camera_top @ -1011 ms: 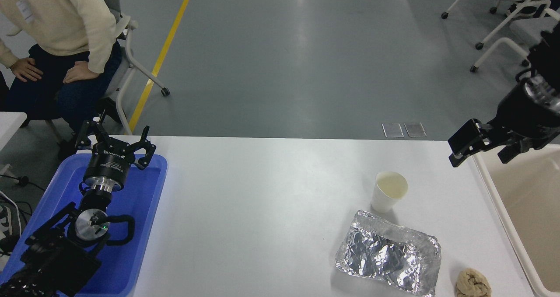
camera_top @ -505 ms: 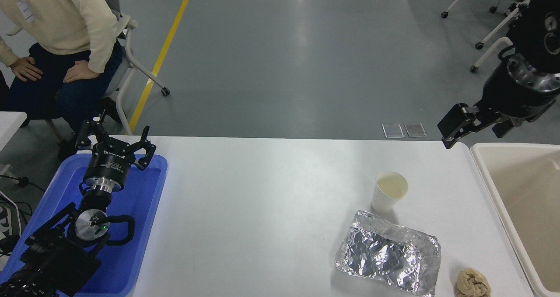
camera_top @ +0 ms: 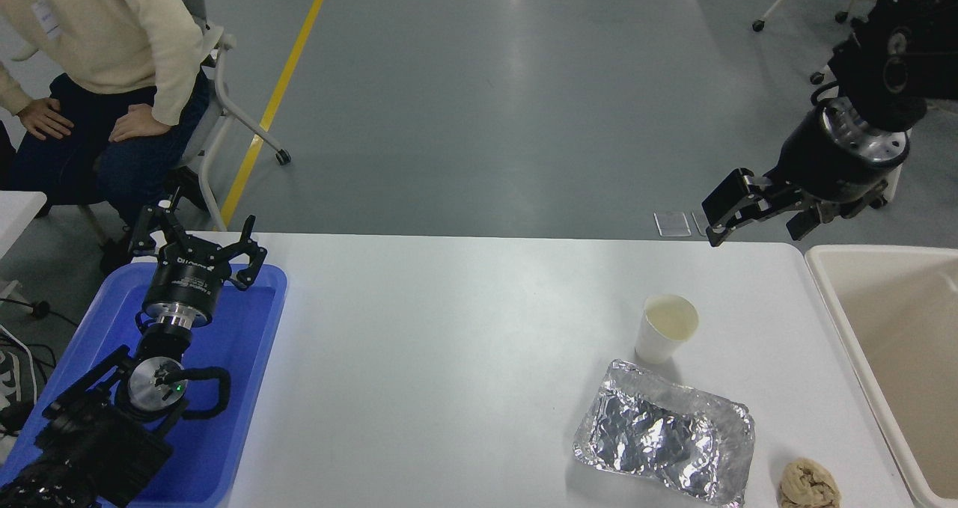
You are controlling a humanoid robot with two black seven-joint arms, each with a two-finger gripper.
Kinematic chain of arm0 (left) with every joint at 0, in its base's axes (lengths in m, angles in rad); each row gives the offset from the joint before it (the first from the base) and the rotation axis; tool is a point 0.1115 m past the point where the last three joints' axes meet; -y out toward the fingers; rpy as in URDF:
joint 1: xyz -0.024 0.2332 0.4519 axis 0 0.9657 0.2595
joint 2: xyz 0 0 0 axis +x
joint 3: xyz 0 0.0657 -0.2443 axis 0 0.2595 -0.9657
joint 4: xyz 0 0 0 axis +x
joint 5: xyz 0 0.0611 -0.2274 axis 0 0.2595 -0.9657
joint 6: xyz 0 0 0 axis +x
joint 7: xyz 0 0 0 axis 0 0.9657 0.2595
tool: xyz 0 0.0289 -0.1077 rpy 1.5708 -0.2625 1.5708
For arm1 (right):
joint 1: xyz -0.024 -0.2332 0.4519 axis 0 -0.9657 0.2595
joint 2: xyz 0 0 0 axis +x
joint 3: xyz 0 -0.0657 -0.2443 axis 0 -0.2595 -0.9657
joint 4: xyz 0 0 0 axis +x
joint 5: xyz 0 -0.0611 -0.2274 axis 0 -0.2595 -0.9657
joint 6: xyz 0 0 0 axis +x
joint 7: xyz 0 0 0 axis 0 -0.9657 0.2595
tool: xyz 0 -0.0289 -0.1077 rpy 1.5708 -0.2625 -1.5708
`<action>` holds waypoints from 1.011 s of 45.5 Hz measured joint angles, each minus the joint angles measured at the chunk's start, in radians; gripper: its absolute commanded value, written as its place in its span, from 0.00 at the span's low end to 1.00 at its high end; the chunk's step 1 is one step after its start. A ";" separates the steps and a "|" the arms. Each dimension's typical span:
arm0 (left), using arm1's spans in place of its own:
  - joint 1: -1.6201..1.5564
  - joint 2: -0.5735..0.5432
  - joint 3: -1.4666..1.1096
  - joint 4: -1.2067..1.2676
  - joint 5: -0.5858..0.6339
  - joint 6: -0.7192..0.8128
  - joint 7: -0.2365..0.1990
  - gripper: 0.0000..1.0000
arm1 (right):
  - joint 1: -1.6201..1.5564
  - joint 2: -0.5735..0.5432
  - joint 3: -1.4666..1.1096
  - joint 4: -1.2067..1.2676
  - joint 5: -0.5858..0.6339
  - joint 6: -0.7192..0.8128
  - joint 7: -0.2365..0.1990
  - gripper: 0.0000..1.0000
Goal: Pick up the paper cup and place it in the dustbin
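The small white paper cup (camera_top: 665, 328) stands upright on the white table (camera_top: 464, 343), right of centre. The beige dustbin (camera_top: 891, 328) stands at the table's right edge and is cut off by the picture. My right gripper (camera_top: 756, 220) hangs open and empty in the air above the table's far edge, up and to the right of the cup, left of the dustbin. My left gripper (camera_top: 196, 248) is parked open over the blue tray at the lower left.
A crumpled silver foil tray (camera_top: 664, 432) lies just in front of the cup. A beige crumpled lump (camera_top: 808, 484) lies at the table's front right. A blue tray (camera_top: 224, 388) sits at the left. A person (camera_top: 97, 51) sits at the far left on a chair.
My right gripper has risen from over the dustbin's far corner and swung left, now beyond the table's far edge. The cup and the left arm have not moved.
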 measured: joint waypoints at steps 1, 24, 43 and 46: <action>0.000 0.000 0.000 0.000 0.000 0.000 0.000 1.00 | -0.012 0.000 0.001 -0.004 0.000 0.000 0.000 1.00; 0.000 0.000 0.000 0.000 0.001 -0.003 0.001 1.00 | -0.345 0.056 0.042 -0.166 -0.026 -0.209 -0.012 1.00; 0.000 0.000 0.000 0.000 0.001 -0.003 0.001 1.00 | -0.505 0.143 0.048 -0.300 -0.036 -0.293 -0.015 0.98; 0.000 0.000 0.000 0.000 0.001 -0.003 0.001 1.00 | -0.537 0.156 0.049 -0.331 -0.035 -0.305 -0.015 0.96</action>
